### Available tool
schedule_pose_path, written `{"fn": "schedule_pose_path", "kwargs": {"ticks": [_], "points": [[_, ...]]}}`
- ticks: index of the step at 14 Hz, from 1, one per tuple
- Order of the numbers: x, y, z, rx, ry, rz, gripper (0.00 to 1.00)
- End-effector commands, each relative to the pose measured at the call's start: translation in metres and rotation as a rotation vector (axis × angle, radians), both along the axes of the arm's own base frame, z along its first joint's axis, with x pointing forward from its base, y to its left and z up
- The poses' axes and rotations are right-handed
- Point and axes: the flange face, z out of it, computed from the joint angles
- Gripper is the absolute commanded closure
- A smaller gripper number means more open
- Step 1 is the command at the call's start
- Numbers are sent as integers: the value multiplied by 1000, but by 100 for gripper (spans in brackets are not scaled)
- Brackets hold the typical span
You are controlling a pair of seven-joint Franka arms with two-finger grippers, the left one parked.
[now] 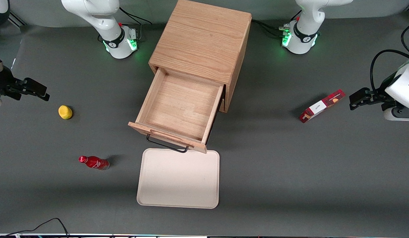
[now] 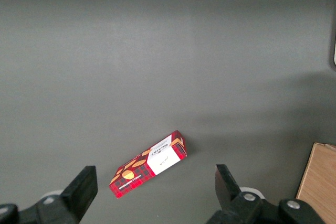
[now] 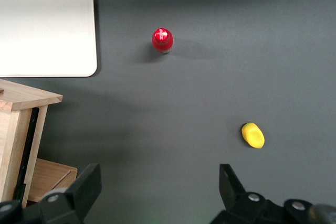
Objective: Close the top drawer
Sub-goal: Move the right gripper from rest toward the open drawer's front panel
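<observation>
A wooden cabinet [image 1: 204, 39] stands in the middle of a dark grey tabletop [image 1: 290, 172]. Its top drawer [image 1: 179, 110] is pulled far out toward the front camera and is empty inside. A black wire handle [image 1: 166, 145] hangs below the drawer's front panel.

The working arm's hand [image 1: 35, 91] hovers well apart from the drawer, at the working arm's end of the tabletop, above bare surface. Its two fingers [image 3: 84, 190] are spread wide and hold nothing.

To close the drawer well, the hand would likely need to travel to the front panel, settle against its middle, and push straight along the drawer's own line into the cabinet. The cabinet sits at a slight angle, so a push off that line could jam the drawer or slide the whole cabinet.

A pale tray [image 1: 178, 178] lies flat just in front of the drawer, its edge under the handle; the hand should come in above it. A yellow lemon [image 1: 65, 112] lies near the hand. A red bottle [image 1: 93, 162] lies nearer the camera than the lemon. A red snack box [image 1: 322, 105] lies toward the parked arm's end. Cables run along the table's edges.
</observation>
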Motion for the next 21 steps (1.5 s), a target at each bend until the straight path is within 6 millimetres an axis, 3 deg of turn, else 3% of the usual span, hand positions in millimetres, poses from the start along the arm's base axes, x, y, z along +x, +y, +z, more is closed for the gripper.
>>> {"fn": "schedule_pose_path", "kwargs": {"ticks": [1, 4, 9, 11, 13, 14, 16, 17, 19, 21], "points": [[-2, 0, 4, 14, 28, -5, 0], [2, 2, 5, 49, 20, -7, 0], [9, 31, 11, 41, 3, 37, 0], [13, 31, 6, 45, 7, 39, 0], [31, 35, 19, 50, -17, 53, 0], [48, 42, 17, 58, 14, 63, 0], [83, 75, 16, 81, 14, 121, 0], [97, 100, 9, 92, 5, 155, 0], [112, 163, -4, 99, -37, 136, 0], [119, 204, -18, 89, -75, 182, 0]]}}
